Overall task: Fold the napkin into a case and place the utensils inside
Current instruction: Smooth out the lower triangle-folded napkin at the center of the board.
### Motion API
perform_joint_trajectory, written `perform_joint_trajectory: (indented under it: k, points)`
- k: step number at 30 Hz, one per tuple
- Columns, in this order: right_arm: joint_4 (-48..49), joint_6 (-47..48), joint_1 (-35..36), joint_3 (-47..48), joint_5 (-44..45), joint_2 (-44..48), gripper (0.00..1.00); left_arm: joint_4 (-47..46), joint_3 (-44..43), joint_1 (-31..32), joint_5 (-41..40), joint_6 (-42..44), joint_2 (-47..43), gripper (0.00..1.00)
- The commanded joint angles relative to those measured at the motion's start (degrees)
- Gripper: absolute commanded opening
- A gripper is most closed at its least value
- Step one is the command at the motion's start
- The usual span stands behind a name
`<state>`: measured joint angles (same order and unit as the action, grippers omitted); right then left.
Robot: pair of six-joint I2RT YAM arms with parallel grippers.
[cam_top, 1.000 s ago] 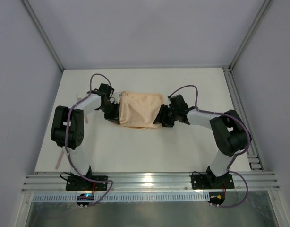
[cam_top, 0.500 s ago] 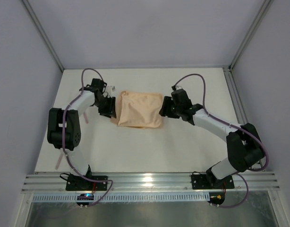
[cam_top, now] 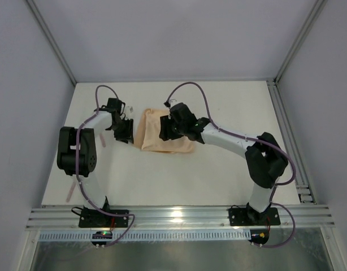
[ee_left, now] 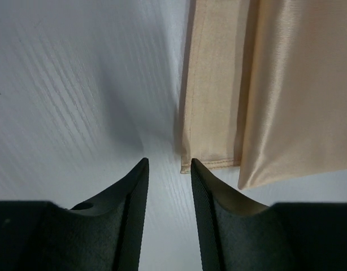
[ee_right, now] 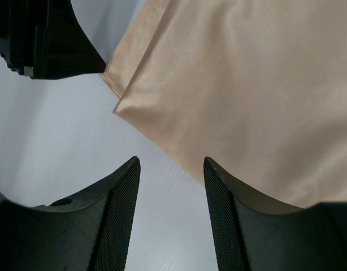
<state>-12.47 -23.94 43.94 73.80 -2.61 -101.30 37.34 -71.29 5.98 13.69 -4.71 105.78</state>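
Left gripper (cam_top: 124,132) narrowly parted beside the folded napkin (cam_top: 154,140), holding nothing.
Two pale pink utensils (cam_top: 68,191) lay far left, well apart from the cloth; the left fingertips (ee_left: 199,169) sat just off the napkin's layered corner, and the right gripper (cam_top: 164,130) hung over its left part, jaws spread and empty (the fabric looked slick). Pinching only one layer risked dragging the fold open.

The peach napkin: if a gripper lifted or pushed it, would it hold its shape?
Probably floppy: the napkin lies in flat, overlapping folded layers, so it would likely drape when lifted. Its sheen suggests smooth, perhaps slippery cloth; a push might slide or bunch the layers. It looks thin, so likely light.
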Motion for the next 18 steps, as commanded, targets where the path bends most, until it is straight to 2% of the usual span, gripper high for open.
perform_joint_trajectory:
  k: [1,11,18]
  points:
    - [1.4,2.4,1.6,5.6,-1.7,-4.0,0.53,-3.2,1.3,0.1,-0.8,-1.4,2.1,0.35]
    - [-1.2,5.9,6.5,17.9,-1.3,-16.4,0.52,-4.4,3.3,0.1,2.8,-3.4,3.6,0.19]
    - [-4.4,8.6,9.1,23.4,1.3,-21.7,0.51,-5.1,5.5,0.1,5.3,-5.3,2.0,0.22]
